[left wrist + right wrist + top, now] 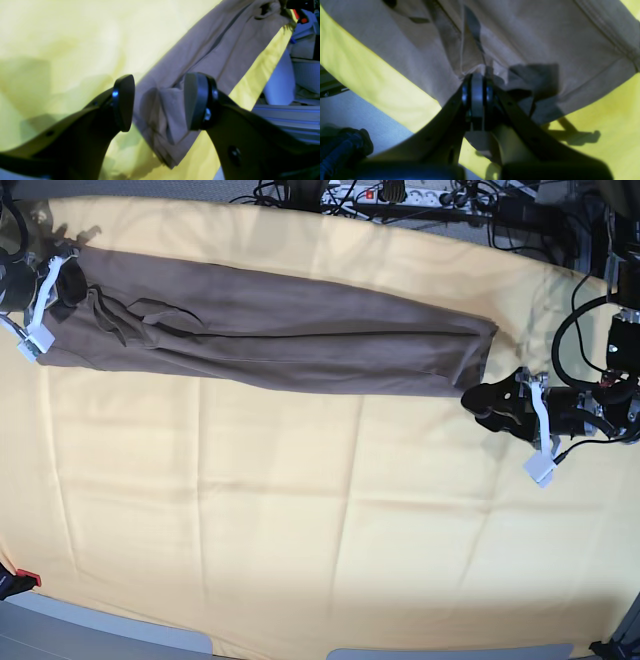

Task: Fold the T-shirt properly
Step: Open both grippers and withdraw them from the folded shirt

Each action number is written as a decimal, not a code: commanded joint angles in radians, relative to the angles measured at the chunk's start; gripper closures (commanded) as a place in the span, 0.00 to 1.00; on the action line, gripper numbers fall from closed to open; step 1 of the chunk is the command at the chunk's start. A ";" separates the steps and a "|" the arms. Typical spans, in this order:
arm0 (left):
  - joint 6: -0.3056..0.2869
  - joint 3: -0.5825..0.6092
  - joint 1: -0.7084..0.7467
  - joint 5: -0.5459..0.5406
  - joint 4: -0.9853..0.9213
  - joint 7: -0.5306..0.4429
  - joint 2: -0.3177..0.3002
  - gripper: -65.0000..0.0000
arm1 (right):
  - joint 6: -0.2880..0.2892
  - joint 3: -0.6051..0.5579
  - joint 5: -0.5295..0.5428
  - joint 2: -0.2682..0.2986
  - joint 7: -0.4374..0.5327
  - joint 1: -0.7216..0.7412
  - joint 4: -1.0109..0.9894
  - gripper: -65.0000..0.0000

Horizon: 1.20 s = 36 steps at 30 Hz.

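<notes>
The taupe T-shirt (300,335) lies folded into a long narrow band across the far part of the yellow cloth (300,510). My right gripper (68,285) is at the band's left end. In the right wrist view it (477,100) is shut on a bunched fold of the T-shirt (532,37). My left gripper (488,402) sits just off the band's right end, well above the cloth. In the left wrist view it (160,102) is open and empty, with the T-shirt's end (220,50) lying beyond and between the fingers.
The yellow cloth (62,37) covers nearly the whole table. Cables and a power strip (400,195) run along the back edge. The grey table edge (100,630) shows at the front left. A small red item (25,580) sits at the front left corner.
</notes>
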 commanded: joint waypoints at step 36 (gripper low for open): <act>0.093 -0.367 0.124 0.158 -0.006 -0.094 -0.050 0.48 | 0.005 0.218 -0.129 -0.269 0.339 0.008 0.019 1.00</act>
